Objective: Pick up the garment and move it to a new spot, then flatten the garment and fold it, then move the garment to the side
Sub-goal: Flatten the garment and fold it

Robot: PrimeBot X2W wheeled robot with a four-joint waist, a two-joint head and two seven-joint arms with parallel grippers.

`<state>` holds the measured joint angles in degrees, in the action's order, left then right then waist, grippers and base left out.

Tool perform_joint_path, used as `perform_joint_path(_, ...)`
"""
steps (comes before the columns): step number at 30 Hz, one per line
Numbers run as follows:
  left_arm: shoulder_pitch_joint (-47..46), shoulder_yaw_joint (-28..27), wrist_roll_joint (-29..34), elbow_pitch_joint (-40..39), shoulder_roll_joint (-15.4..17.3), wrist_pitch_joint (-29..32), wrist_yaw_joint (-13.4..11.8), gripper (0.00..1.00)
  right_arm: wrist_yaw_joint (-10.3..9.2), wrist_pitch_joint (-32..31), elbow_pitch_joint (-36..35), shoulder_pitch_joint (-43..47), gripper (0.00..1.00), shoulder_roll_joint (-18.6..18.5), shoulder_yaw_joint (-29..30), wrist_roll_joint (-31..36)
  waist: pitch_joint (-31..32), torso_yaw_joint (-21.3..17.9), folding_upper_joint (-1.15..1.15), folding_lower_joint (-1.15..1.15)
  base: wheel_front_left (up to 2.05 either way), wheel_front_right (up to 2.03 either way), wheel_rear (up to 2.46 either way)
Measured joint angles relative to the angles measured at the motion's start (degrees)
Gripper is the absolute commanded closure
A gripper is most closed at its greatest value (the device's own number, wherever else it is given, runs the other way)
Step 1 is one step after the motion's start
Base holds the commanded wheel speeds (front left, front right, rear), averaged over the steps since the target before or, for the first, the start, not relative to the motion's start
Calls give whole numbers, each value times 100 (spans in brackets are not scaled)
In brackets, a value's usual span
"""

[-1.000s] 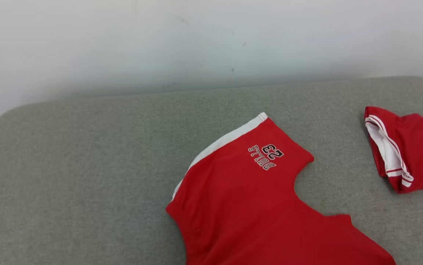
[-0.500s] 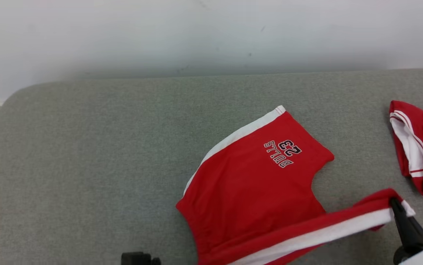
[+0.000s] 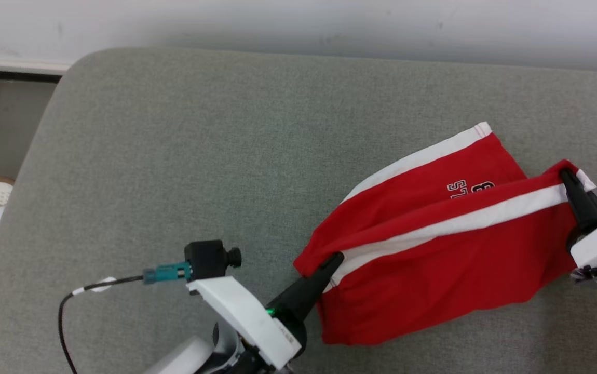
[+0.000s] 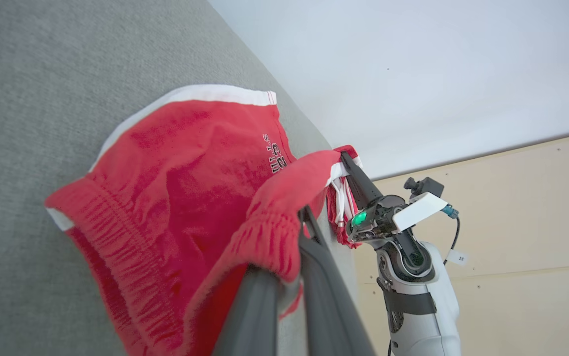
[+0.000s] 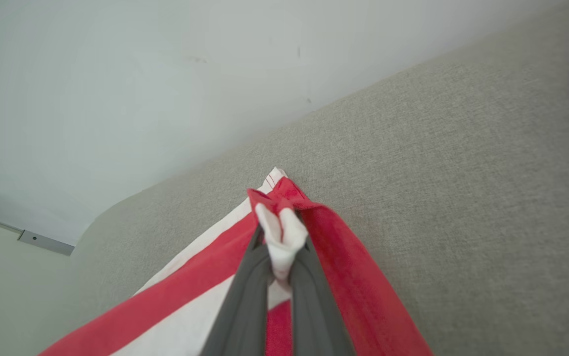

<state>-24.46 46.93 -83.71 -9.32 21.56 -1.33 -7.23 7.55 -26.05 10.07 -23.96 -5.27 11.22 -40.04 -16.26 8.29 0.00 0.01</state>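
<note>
Head view, red shorts (image 3: 433, 259), grey cushion (image 3: 174, 156)

The garment (image 3: 433, 259) is red throughout. 1 white stripe (image 3: 449, 226) runs along its raised edge, and a 2nd white band (image 3: 418, 161) borders the far edge. The lettering (image 3: 467, 187) is black and white and partly covered. In the left wrist view the waistband (image 4: 264, 242) is the same red, with gathered ribbing. The cushioned surface (image 3: 174, 156) is a uniform grey weave, faintly flecked. The wall (image 3: 277, 21) is off-white with a few small dark marks. The left gripper (image 3: 336, 258) is black with a white housing and 1 green light (image 3: 269, 311). The right gripper (image 3: 565, 174) is black with a white housing. The wrist camera (image 3: 210, 255) is black with a teal connector (image 3: 166, 272). The panel (image 4: 537, 207) is pale beige.
</note>
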Motion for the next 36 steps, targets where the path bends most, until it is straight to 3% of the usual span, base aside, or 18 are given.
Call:
perform_joint_path(6,-318,-55,-29,532,-220,104,-90,100,0,-163,549,-667,100,-29,-120,442,-309,159,0,1,0,0,0)
perform_joint_path(19,-508,-101,-41,1135,-559,-22,-11,100,0,-254,1167,-1366,98,-232,-349,839,-460,383,0,0,0,0,0)
perform_joint_path(20,-521,-96,-40,1178,-591,-23,-10,96,0,-252,1215,-1398,85,-237,-366,876,-463,397,0,0,0,0,0)
perform_joint_path(21,-529,-100,-41,1225,-626,-27,-11,77,0,-216,1259,-1426,78,-240,-375,887,-468,411,0,0,0,0,0)
perform_joint_path(22,-539,-98,-38,1258,-645,-41,-10,51,0,-207,1293,-1462,70,-241,-386,906,-476,420,0,0,0,0,0)
perform_joint_path(23,-580,-86,23,1332,-657,-82,5,14,0,-147,1356,-1518,58,-240,-397,945,-499,436,0,0,0,0,0)
perform_joint_path(24,-580,-86,23,1332,-657,-82,5,0,0,-147,1356,-1518,11,-240,-397,945,-499,436,0,0,0,0,0)
perform_joint_path(25,-587,-97,43,1370,-668,-124,13,0,0,-100,1388,-1536,0,-237,-408,967,-509,442,0,0,0,0,0)
perform_joint_path(31,-667,-91,162,1522,-705,-244,7,0,0,312,1503,-1607,0,-243,-424,1043,-562,437,0,0,0,0,0)
perform_joint_path(36,-673,-153,477,1588,-637,-631,-146,0,0,666,1517,-1612,0,-276,-500,925,-551,379,0,0,0,0,0)
